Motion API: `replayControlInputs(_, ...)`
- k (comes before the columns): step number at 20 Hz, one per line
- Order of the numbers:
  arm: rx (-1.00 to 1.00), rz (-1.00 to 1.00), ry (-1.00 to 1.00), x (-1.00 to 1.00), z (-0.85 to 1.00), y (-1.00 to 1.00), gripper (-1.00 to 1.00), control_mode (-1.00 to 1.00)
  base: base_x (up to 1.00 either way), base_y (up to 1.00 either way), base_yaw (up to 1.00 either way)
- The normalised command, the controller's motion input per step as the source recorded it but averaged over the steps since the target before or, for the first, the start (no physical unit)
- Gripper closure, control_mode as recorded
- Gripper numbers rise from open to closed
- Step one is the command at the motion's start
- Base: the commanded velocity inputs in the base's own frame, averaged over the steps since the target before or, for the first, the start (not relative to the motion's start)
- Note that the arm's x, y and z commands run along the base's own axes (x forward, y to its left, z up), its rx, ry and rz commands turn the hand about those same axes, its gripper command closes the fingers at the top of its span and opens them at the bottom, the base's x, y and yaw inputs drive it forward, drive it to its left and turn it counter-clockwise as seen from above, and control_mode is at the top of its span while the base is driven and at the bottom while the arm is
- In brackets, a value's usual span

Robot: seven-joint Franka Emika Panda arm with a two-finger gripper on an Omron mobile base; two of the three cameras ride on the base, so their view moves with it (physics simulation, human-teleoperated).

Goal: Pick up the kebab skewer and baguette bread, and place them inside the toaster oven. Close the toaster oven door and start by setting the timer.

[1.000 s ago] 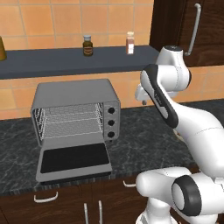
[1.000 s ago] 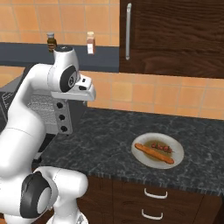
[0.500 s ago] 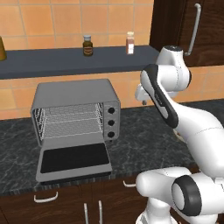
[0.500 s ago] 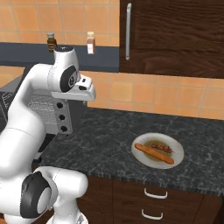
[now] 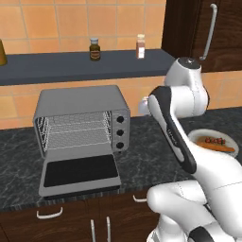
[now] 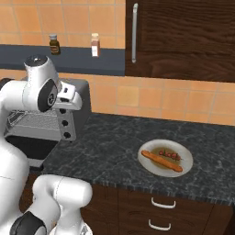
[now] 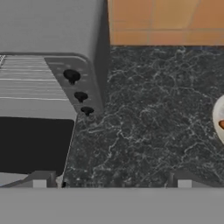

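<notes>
Pre-grasp — gripper (image 7: 111, 177) jaws spread wide, holding nothing; kebab skewer (image 6: 170, 155) and baguette bread (image 6: 161, 161) untouched on plate (image 6: 151, 166), lower right. Toaster oven door (image 5: 79, 172) down — next, reach for plate.

Plate (image 7: 220, 117) cut off by right edge in hand view; toaster oven (image 6: 69, 120) half hidden behind arm in right base view; pincer (image 7: 111, 178) tips barely seen.

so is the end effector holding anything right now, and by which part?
Nothing held. The end effector is open over bare counter; kebab skewer and baguette bread lie on the plate.
</notes>
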Motion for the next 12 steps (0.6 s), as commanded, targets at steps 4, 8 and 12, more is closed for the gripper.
replayControlInputs(4,0.09,-0.19,-0.32,-0.17,0.00,1.00,-1.00,-1.00,0.00,0.00,0.00)
replayControlInputs(8,0.09,-0.18,-0.01,0.00,-0.01,1.00,-1.00,-1.00,0.00,0.00,0.00)
replayControlInputs(12,0.07,-0.15,-0.02,0.00,-0.30,1.00,-1.00,-1.00,0.00,0.00,0.00)
